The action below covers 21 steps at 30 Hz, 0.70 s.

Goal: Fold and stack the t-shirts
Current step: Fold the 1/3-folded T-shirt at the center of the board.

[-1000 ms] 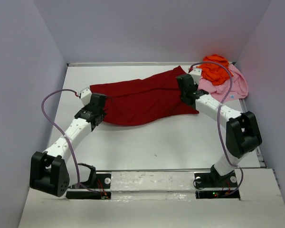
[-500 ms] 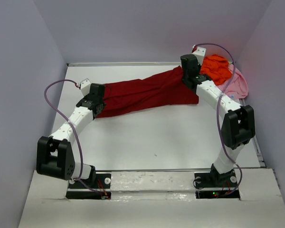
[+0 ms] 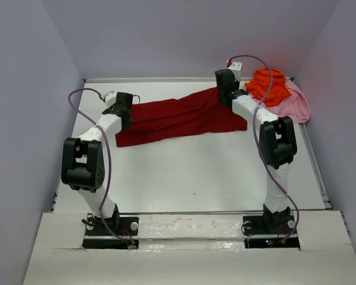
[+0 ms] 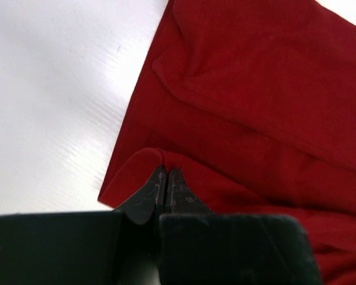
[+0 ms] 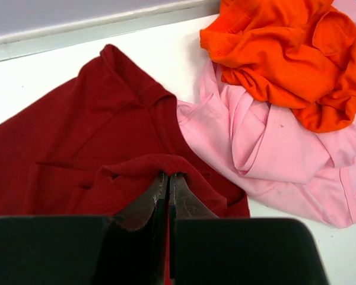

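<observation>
The dark red t-shirt lies stretched across the far half of the table, doubled lengthwise. My left gripper is shut on its left edge, pinching a fold of red cloth. My right gripper is shut on its right edge, pinching a raised fold. The bright orange t-shirt lies crumpled on the light pink t-shirt at the far right; both show in the right wrist view, orange over pink, with the pink touching the red shirt's right edge.
The back wall edge runs just behind the shirts. The side walls close in at left and right. White tabletop shows between the red shirt and the arm bases.
Both grippers have carried the red shirt's near edge away from the bases toward the back wall, folding the shirt over itself into a narrower band. Both arms are stretched further out.
</observation>
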Each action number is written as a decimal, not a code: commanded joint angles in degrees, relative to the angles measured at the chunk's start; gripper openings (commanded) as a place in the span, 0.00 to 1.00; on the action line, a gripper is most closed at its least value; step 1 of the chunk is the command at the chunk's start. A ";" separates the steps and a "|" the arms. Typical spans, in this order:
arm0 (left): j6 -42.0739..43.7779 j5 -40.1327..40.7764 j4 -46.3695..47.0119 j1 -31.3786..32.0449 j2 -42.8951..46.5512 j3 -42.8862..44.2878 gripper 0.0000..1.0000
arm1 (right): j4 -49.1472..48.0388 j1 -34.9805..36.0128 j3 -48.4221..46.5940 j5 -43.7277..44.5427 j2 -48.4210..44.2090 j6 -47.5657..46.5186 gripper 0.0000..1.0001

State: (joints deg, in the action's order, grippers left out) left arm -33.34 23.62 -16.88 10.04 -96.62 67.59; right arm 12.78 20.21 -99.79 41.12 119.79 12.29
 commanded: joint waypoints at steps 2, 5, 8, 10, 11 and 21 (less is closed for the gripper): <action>0.91 0.29 -1.04 -2.13 -4.10 5.88 0.00 | -4.16 -0.96 -4.27 0.89 2.37 -2.27 0.00; 1.09 0.38 -2.27 -3.62 -6.91 8.95 0.00 | -5.21 -1.48 -4.62 0.63 3.52 -2.80 0.00; 1.88 1.34 -2.63 -4.85 -8.50 10.89 0.00 | -6.09 -1.49 -4.63 1.32 4.58 -3.24 0.00; 2.05 1.52 -3.50 -5.56 -9.55 12.56 0.00 | -7.32 -2.01 -4.36 0.36 4.67 -3.33 0.00; 2.14 1.43 -3.59 -6.00 -9.81 13.00 0.00 | -8.02 -2.01 -4.01 0.36 4.49 -3.42 0.00; 5.04 0.03 -5.18 -7.85 -15.69 19.42 0.00 | -11.02 -2.54 -4.44 -1.83 6.85 -5.43 0.00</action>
State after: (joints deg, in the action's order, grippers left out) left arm -30.72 23.11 -20.49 2.66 -109.65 83.88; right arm 6.22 18.33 -101.54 39.44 124.44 8.73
